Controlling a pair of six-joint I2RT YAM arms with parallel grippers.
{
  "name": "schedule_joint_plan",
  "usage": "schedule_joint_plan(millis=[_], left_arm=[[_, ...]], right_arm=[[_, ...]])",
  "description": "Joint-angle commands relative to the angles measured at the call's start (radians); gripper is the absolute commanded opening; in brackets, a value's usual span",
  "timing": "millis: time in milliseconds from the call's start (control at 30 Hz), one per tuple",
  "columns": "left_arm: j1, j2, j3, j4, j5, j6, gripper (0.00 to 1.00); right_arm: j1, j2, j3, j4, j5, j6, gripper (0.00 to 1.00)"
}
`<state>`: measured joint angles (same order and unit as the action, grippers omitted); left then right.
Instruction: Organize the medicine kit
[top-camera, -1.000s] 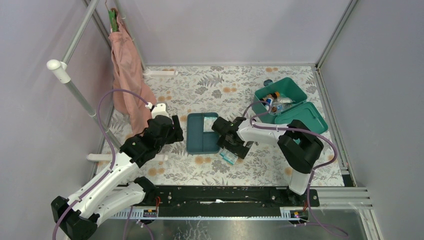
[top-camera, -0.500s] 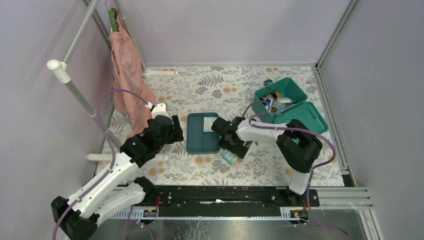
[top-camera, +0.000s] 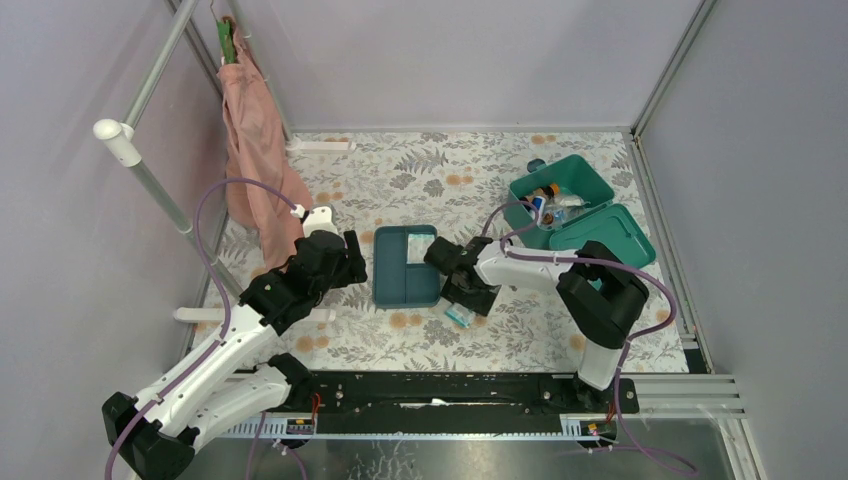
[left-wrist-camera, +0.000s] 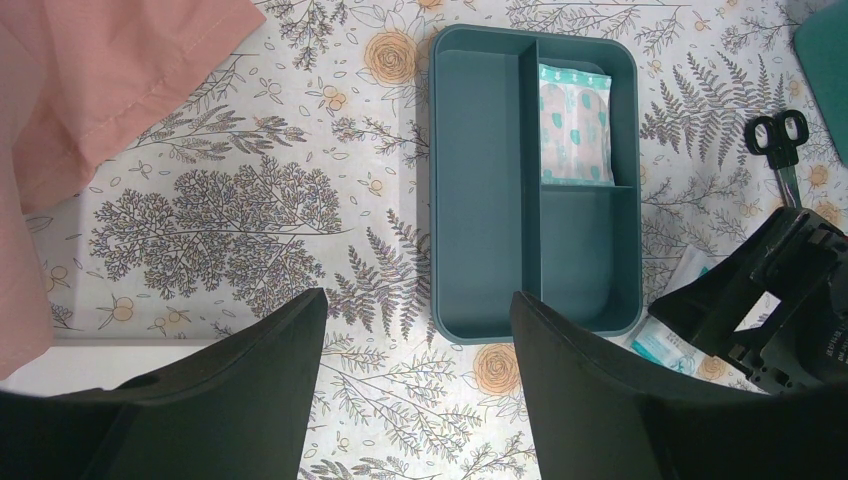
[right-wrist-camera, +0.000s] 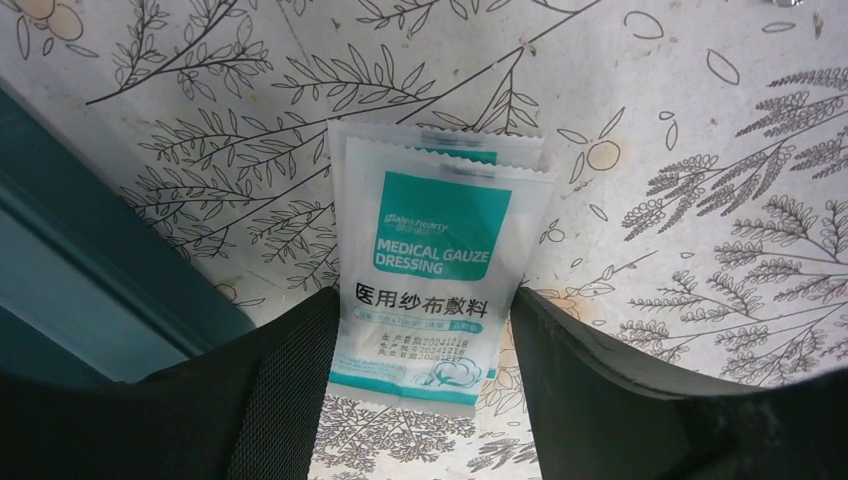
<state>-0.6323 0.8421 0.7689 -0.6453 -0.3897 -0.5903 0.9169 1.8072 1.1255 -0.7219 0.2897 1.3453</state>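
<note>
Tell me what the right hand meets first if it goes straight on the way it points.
The right hand would meet the gauze dressing packet, lying on the floral table between its fingers, probably very soon; depth is unclear.

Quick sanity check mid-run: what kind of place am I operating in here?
Most likely a lab robot cell, not a home: plain grey wall panels in an aluminium frame, a black mounting rail, and a floral table cover staged with the medicine kit.
</note>
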Motion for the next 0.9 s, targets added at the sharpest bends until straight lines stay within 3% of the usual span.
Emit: schedule_joint_plan(millis=[0, 367, 467, 867], left_arm=[[0.005, -0.005, 0.009, 0.006, -0.018, 0.017, 0.76], [0.005, -0.003, 0.009, 0.007, -0.016, 0.017, 0.76], [0.006, -0.004, 0.009, 0.006, -0.016, 0.017, 0.76], [0.005, -0.002, 0.009, 0.007, -0.014, 0.017, 0.76]], right_arm=[[0.006, 0.02, -0.067, 0.021, 0.104, -0.09, 0.69], [-0.013, -0.002, -0.116, 0.112, 0.062, -0.315, 0.7], [-0.012, 0.005, -0.115, 0.129, 0.05, -0.384, 0.66], [-0.013, -0.06, -0.133, 0.141, 0.071, -0.482, 0.65]])
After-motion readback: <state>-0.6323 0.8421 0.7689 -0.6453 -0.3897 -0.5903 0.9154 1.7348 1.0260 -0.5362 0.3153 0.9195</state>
